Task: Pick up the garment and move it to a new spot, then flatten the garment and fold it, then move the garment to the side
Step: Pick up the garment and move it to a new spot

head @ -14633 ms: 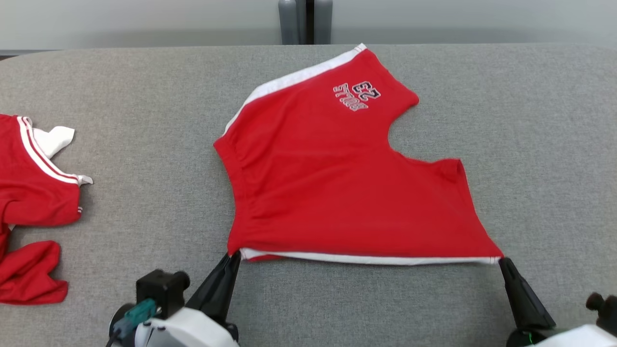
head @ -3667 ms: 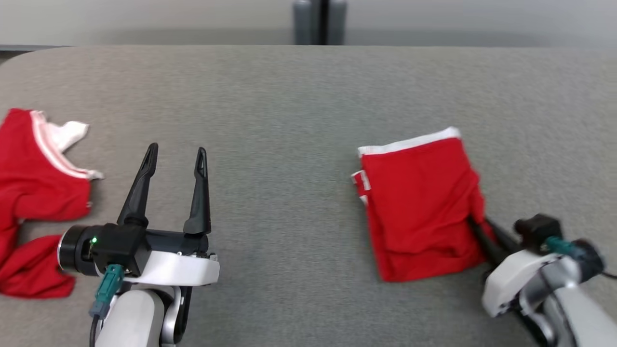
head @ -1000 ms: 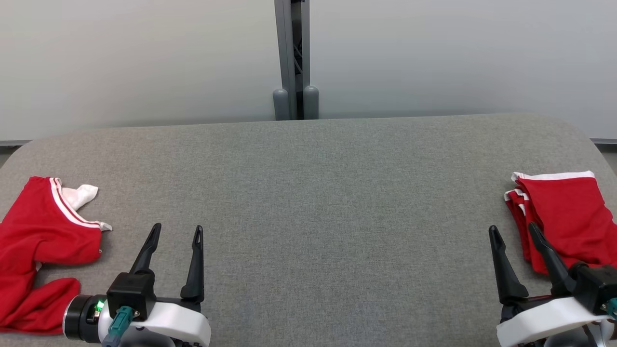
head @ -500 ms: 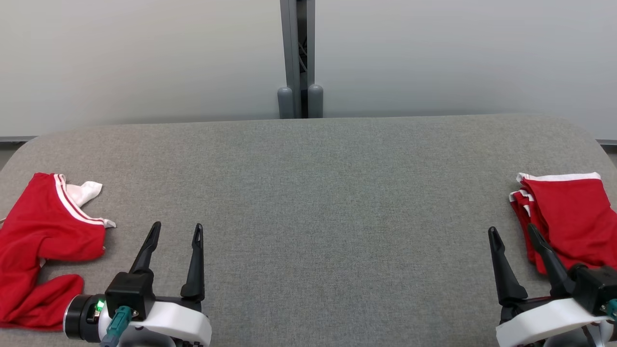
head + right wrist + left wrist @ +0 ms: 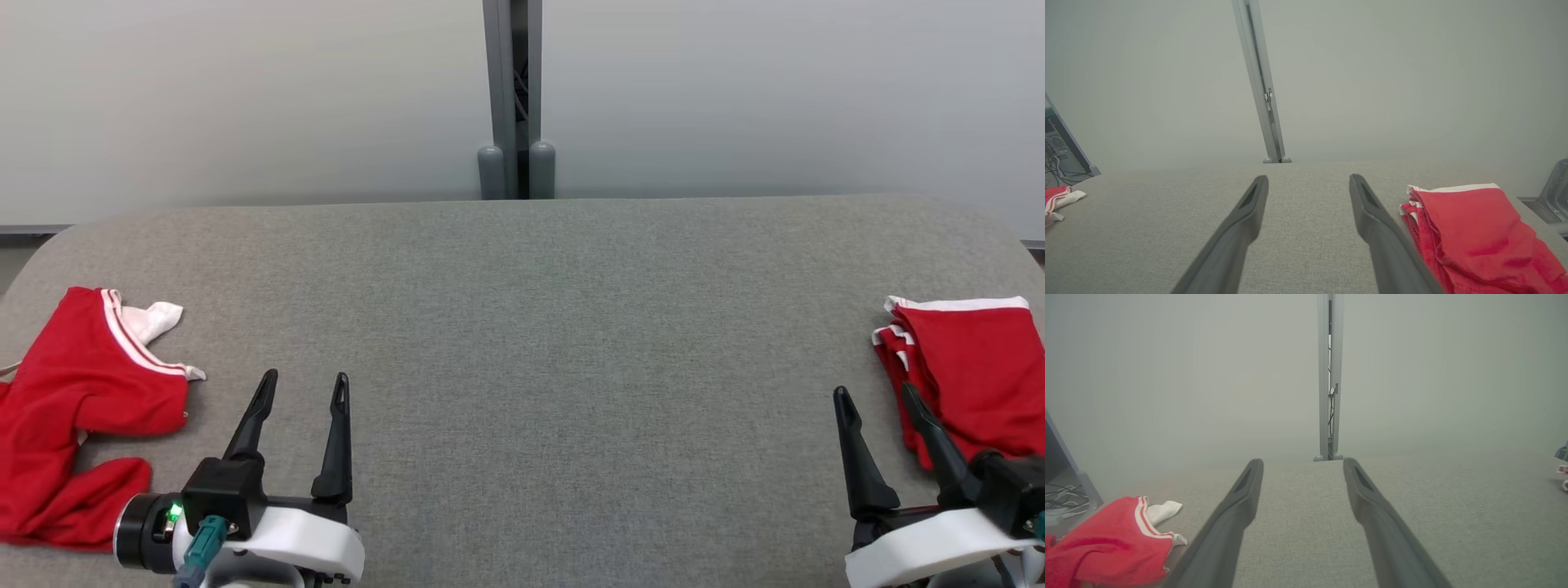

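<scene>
The garment point(image 5: 971, 359) lay folded in one bundle at the far right of the table point(image 5: 522, 327), white trim showing. My right gripper point(image 5: 875, 394) hovered just beside it, fingers spread and holding nothing. My left gripper point(image 5: 305, 378) was likewise spread and empty, near one other red garment point(image 5: 82, 408) crumpled at the left edge.

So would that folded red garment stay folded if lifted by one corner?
Probably not: the folded red garment looks soft and creased, so it would likely sag and unfold. Its layered edges seem loose, so pushing may bunch it.
</scene>
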